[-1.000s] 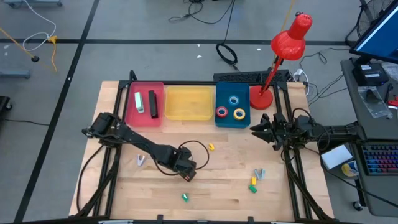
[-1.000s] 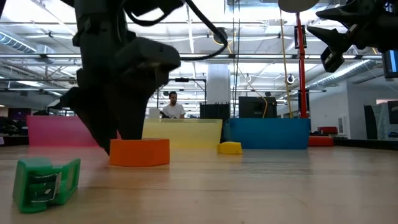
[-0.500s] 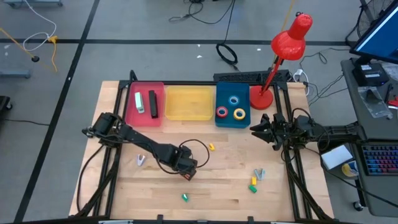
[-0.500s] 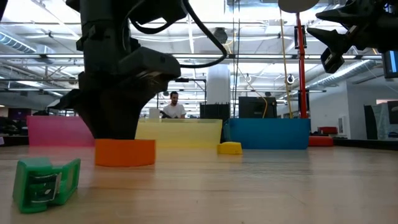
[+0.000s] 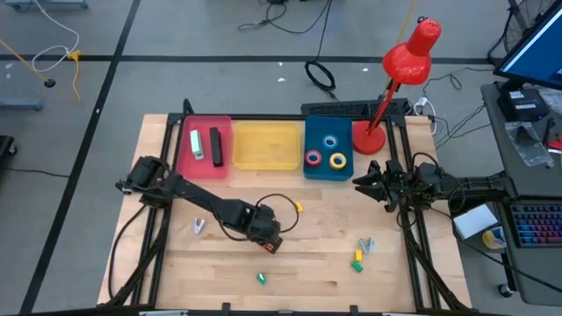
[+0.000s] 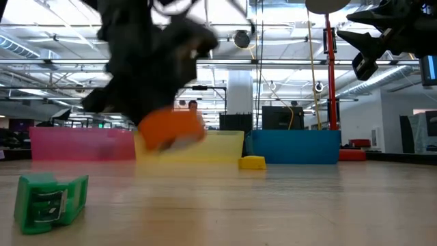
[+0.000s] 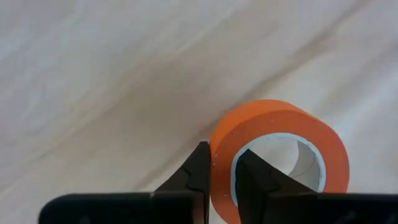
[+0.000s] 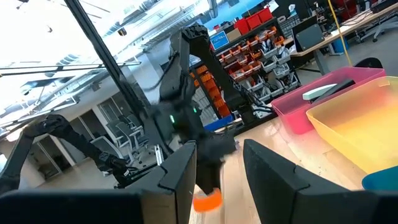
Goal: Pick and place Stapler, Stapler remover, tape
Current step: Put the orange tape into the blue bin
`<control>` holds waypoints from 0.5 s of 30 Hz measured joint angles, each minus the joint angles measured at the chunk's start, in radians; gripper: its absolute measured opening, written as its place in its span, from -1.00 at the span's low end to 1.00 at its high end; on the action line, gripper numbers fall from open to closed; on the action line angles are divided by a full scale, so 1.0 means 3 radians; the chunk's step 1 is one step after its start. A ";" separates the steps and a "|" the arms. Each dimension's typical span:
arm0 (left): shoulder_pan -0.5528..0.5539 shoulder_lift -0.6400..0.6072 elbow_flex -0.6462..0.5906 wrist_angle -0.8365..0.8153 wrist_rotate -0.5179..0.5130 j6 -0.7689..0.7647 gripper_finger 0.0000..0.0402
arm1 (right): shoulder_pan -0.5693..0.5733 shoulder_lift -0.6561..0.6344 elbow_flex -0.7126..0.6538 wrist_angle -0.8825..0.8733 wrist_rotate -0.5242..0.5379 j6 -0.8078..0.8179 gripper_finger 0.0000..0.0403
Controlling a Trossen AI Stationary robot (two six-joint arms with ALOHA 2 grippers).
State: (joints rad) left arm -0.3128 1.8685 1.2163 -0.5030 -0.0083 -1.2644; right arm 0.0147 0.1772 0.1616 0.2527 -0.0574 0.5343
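An orange-red tape roll (image 7: 280,124) with a pale inner ring is in my left gripper (image 7: 221,168), which is shut on it. In the low view the roll (image 6: 171,130) hangs tilted above the wood, and from above the gripper (image 5: 268,241) is over the table's middle. Three more tape rolls, blue (image 5: 330,140), red (image 5: 313,159) and yellow (image 5: 337,161), lie in the blue tray (image 5: 344,140). Two staplers (image 5: 205,145) lie in the pink tray (image 5: 224,127). My right gripper (image 5: 362,183) waits open at the right edge, raised. My left gripper pinches the roll's wall (image 7: 222,155), with one finger (image 7: 255,177) inside the centre hole and the other finger (image 7: 196,177) against the outer face. The fingers come steeply from above. The roll is lifted clear of the table and hangs tilted.
Small staple removers lie loose on the wood: yellow (image 5: 299,208), green (image 5: 261,278), grey (image 5: 198,226), and a grey-and-green pair (image 5: 361,253). A yellow tray (image 5: 266,145) sits between the pink and blue ones. A red desk lamp (image 5: 399,79) stands at the far right corner.
My left gripper has taken hold of the orange-red roll, which first slid a little along the table. It has then gone up with the roll, which now hangs tilted and clear of the wood. The right arm has kept still.
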 joint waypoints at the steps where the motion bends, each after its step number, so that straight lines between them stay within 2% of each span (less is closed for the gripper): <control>1: 0.0015 -0.0065 0.0001 0.0117 -0.0063 0.0029 -0.80 | 0.0000 0.0000 0.0000 0.0002 0.0004 0.0000 -0.38; 8: 0.0306 -0.0474 0.0009 0.1122 -0.0443 0.0622 -0.80 | 0.0000 0.0001 -0.0001 0.0031 0.0010 0.0002 -0.38; 13: 0.0753 -0.0576 0.0021 0.1691 -0.0432 0.1273 -0.80 | 0.0000 0.0004 -0.0001 0.0038 0.0011 0.0001 -0.38; 15: 0.0945 -0.0577 0.0101 0.1714 -0.0400 0.1565 -0.80 | 0.0000 0.0005 -0.0001 0.0040 0.0011 0.0004 -0.38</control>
State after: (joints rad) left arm -0.0293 1.6955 1.2465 0.0111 -0.1281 -0.7950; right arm 0.0147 0.1787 0.1612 0.2647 -0.0540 0.5354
